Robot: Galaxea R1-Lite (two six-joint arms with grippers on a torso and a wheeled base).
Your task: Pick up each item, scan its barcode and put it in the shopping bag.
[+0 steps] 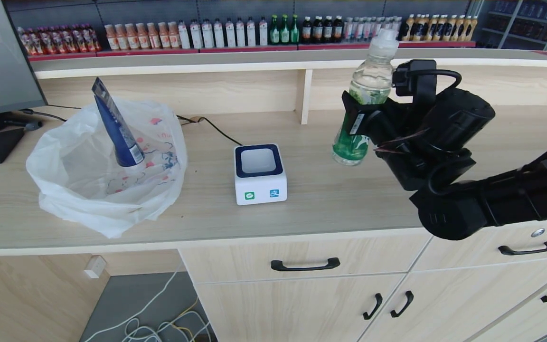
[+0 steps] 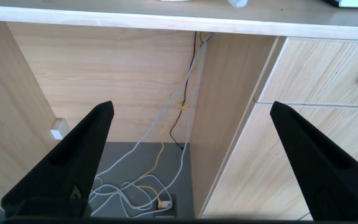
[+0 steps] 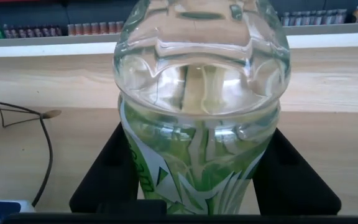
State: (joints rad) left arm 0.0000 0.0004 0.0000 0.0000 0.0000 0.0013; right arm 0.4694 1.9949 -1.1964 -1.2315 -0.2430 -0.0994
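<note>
The right gripper [image 1: 360, 118] is clamped on the bottle [image 1: 372, 78] at its labelled waist, neck above the jaws, base below them; it looks full, so likely weighty, with slick thin walls (squeeze gently); the left gripper [image 2: 190, 124] has its jaws apart

A clear bottle [image 1: 371, 80] with a white cap and a green-and-white patterned label is clamped in the black right claw [image 1: 359, 116]. Left of the claw, a white scanner [image 1: 259, 173] is topped with a dark blue frame, plus tiny green and blue icons. Farther left of it, a milky see-through bag [image 1: 88, 185] is printed in red and blue, and a dark blue tube [image 1: 117, 126] is stuck inside. The counter [image 1: 340, 199] is done in pale wood grain.
</note>
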